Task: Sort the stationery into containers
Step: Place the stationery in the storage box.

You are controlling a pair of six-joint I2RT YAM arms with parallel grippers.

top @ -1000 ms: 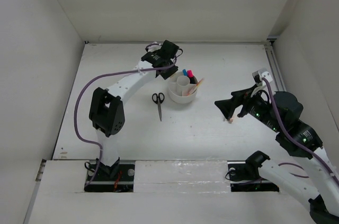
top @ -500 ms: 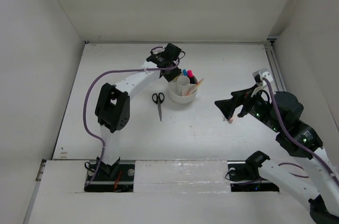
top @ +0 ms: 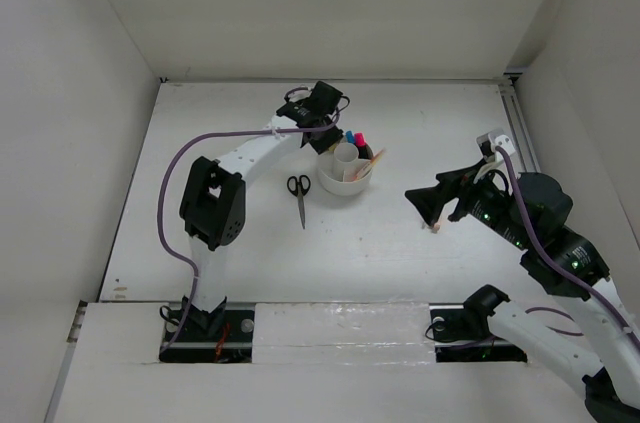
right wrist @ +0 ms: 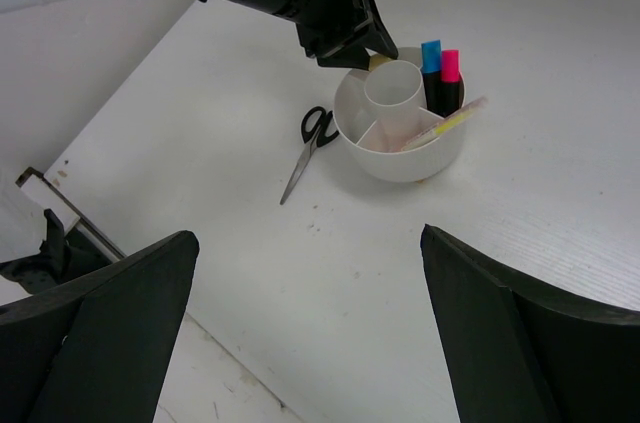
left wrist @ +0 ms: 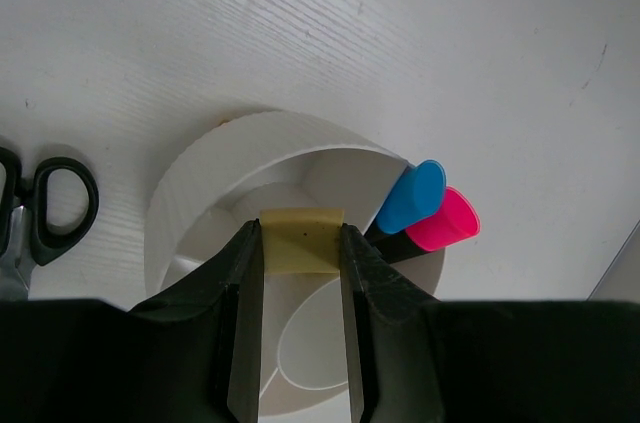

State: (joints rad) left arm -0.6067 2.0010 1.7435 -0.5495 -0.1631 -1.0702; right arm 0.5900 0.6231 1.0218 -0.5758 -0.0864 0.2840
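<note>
Now the left tool [left wrist: 300,233] pinches a tan eraser [left wrist: 301,249] just over the organiser [left wrist: 215,168], above an inner wall, so a release here could perch it on a divider or drop it into the wrong compartment, while the right tool [right wrist: 310,333] hangs spread wide, well apart.

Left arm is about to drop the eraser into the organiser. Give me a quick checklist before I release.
1. Tan eraser clamped in the left gripper: ok.
2. Eraser above the white organiser, inside its rim: ok.
3. Which compartment lies under it: cannot tell.
4. Fingers apart from the blue-capped highlighter and pink-capped highlighter: cannot tell, they are very close.
5. Right gripper open and well away from the organiser: ok.
6. Scissors out of the way, flat on the table beside the organiser: ok.
</note>
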